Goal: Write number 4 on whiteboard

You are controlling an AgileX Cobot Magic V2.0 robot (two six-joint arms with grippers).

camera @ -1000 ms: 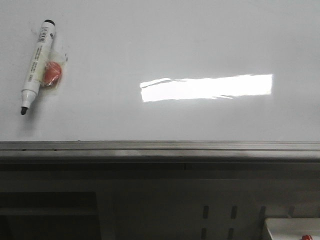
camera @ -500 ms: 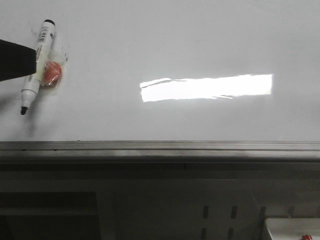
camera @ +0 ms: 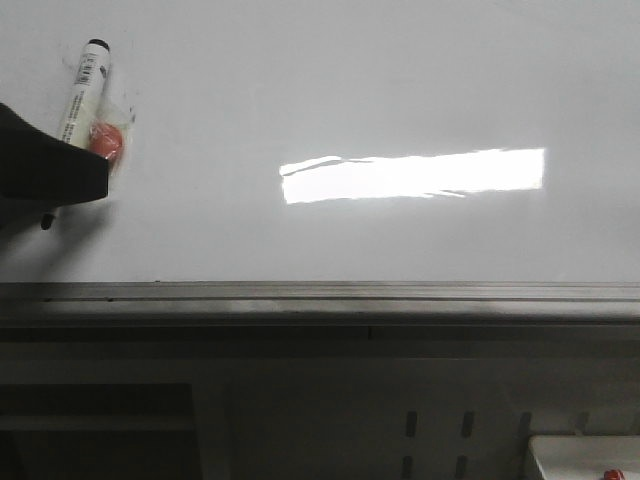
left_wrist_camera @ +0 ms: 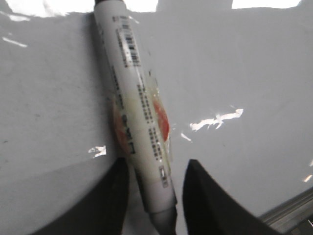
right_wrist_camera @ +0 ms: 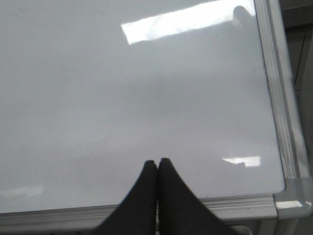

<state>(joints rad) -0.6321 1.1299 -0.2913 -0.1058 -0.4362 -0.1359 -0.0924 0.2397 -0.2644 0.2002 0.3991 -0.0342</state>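
White and shiny, the whiteboard [camera: 330, 90] fills most of the front view, with a grey metal rail along its near edge and a bright bar of light in the middle. No number 4 can be seen on it; the board is bare of marker lines.

At the far left of the board lies a marker [camera: 85, 85]. Its long side runs nearly away from the robot, leaning a little. The black end cap points away from the robot and the writing tip points back toward the near rail. A small red-orange round thing [camera: 106, 142] sits right against the marker's side, under some clear tape.

The left end effector [left_wrist_camera: 154, 196] has its two dark fingers apart, one on each side of the marker's tip end. The fingers sit very close to the marker, with a gap only a little wider than it, and nothing is held yet.

The right end effector [right_wrist_camera: 157, 169] hangs over the near right corner of the board. Its two fingers are pressed together with nothing between them.

One second ago the marker lay alone in the front view. Half a second ago a dark arm showed at the left edge. Now it reaches farther in and hides the marker's lower half.
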